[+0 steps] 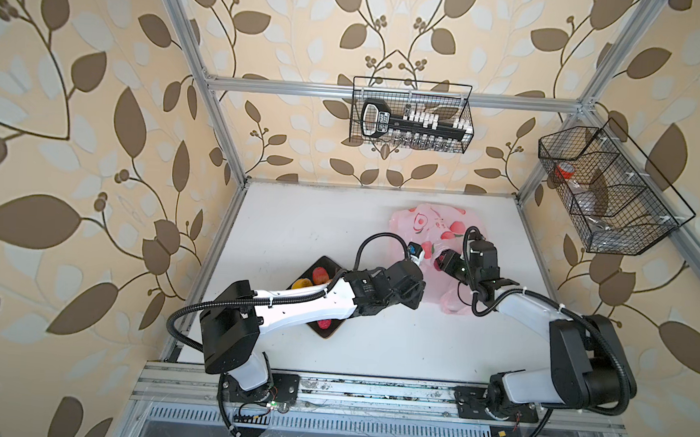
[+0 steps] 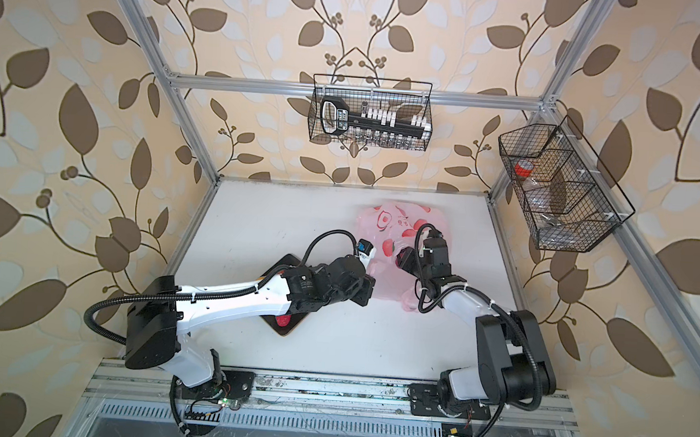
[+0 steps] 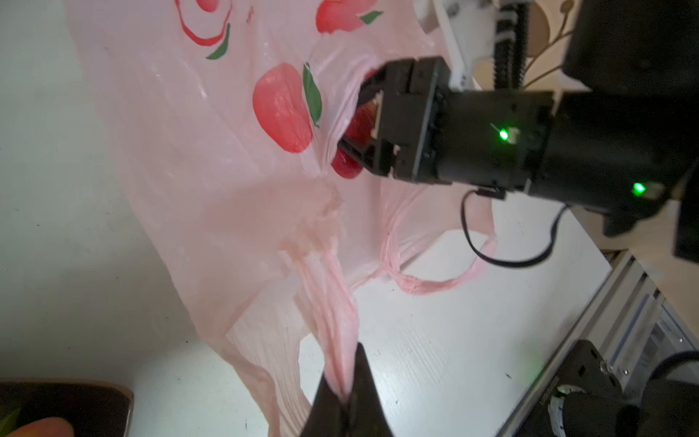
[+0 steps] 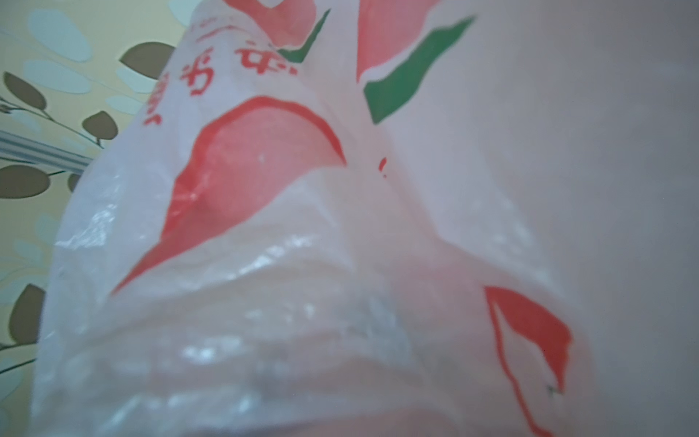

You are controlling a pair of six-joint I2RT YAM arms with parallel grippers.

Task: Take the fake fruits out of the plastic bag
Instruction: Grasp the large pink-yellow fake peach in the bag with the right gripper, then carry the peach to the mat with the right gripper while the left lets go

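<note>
Plastic bag (image 1: 431, 222): lies crumpled at the far right of the tabletop (image 1: 298, 224), with its mouth towards the arms.
Left gripper (image 3: 346, 395): jaws clenched on one twisted loop handle, holding the mouth up.
Right gripper (image 3: 353, 113): sits inside the bag's mouth, jaws clasped round a red fruit (image 3: 346, 168).
Out of the bag: other fruits (image 1: 320, 274) lie in the dark tray (image 1: 327, 263), under the left arm.
Handling, I'd say: the film looks thin, limp and clingy, so it may drag along with the fruit. The handle is the sound place to hold it.
Fruit: looks light, hard, glossy and probably slippery. Grip it across the middle.
</note>
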